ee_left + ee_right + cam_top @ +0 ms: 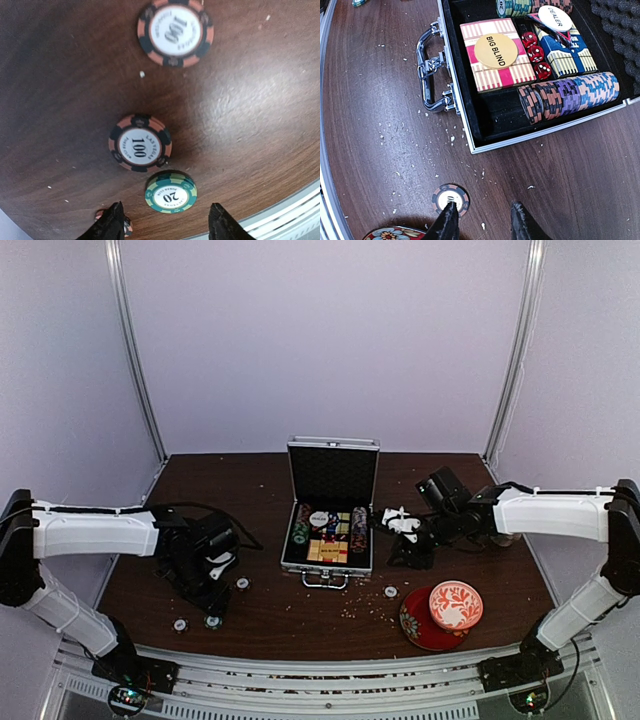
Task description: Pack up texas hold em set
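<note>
- The left gripper [166, 211] has its fingers apart and empty, just beside the green chip [171, 191] on the table.
- The right gripper [484, 207] is apart and empty too, by a brown chip [450, 198] near the open case [495, 112].
- Chips are probably light, hard and slippery, so pinch the edges.

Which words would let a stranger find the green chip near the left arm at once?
On the brown table, look just ahead of the left arm's fingers, where loose chips lie near the front edge. The green chip lies closest to the gap between the fingers. It alone is green and marked 20; its nearest neighbour is orange-black, marked 100.
</note>
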Action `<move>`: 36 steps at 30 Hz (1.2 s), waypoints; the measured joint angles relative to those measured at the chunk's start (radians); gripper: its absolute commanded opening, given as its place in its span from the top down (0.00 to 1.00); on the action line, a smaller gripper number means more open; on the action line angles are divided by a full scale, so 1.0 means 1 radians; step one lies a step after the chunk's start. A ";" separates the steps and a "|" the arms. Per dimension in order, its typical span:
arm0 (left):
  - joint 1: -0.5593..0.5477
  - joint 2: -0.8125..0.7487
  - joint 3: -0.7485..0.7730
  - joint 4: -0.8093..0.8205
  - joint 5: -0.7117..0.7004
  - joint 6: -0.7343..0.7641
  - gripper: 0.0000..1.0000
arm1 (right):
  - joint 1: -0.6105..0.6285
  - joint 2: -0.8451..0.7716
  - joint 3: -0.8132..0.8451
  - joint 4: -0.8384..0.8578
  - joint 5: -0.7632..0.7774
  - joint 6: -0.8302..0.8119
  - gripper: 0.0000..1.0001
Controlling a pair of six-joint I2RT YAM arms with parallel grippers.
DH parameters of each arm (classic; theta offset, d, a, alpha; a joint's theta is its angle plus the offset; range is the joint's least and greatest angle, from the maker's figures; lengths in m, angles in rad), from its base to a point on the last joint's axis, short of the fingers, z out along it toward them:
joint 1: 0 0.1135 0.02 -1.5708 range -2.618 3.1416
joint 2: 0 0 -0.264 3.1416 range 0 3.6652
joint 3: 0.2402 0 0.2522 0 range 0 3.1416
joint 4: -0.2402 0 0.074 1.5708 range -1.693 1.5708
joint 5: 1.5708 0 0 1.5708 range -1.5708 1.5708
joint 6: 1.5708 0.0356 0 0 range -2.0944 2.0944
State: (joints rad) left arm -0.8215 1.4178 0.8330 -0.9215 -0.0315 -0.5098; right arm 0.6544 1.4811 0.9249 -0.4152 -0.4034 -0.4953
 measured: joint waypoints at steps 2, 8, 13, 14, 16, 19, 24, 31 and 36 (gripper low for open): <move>0.000 0.008 -0.014 0.004 0.012 -0.001 0.43 | 0.000 0.000 0.000 0.000 0.000 0.000 0.63; 0.000 0.034 -0.027 0.016 0.032 -0.001 0.46 | 0.000 0.000 0.000 0.000 0.000 -0.004 0.63; 0.000 0.059 -0.028 0.033 0.038 -0.001 0.50 | 0.000 0.000 0.000 0.000 0.000 -0.006 0.63; 0.000 0.064 -0.028 0.036 0.039 0.000 0.51 | 0.000 0.000 0.000 0.000 0.000 -0.007 0.63; 0.000 0.071 -0.028 0.040 0.040 0.000 0.52 | 0.000 0.000 0.000 0.000 0.001 -0.007 0.63; 0.000 0.080 -0.029 0.042 0.041 -0.001 0.54 | 0.000 0.000 0.000 0.000 0.001 -0.007 0.63; 0.000 0.083 -0.040 0.050 0.042 -0.001 0.54 | 0.000 0.000 0.000 0.000 0.002 -0.008 0.63; 0.000 0.083 -0.043 0.050 0.043 -0.002 0.54 | 0.000 0.000 0.000 -0.001 0.003 -0.014 0.63; 0.000 0.084 -0.044 0.050 0.044 -0.002 0.55 | 0.000 0.000 0.000 -0.001 0.008 -0.018 0.63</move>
State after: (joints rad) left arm -0.8219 1.5013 0.7891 -0.8719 0.0124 -0.5114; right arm 0.6544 1.4807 0.9249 -0.4164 -0.3958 -0.5133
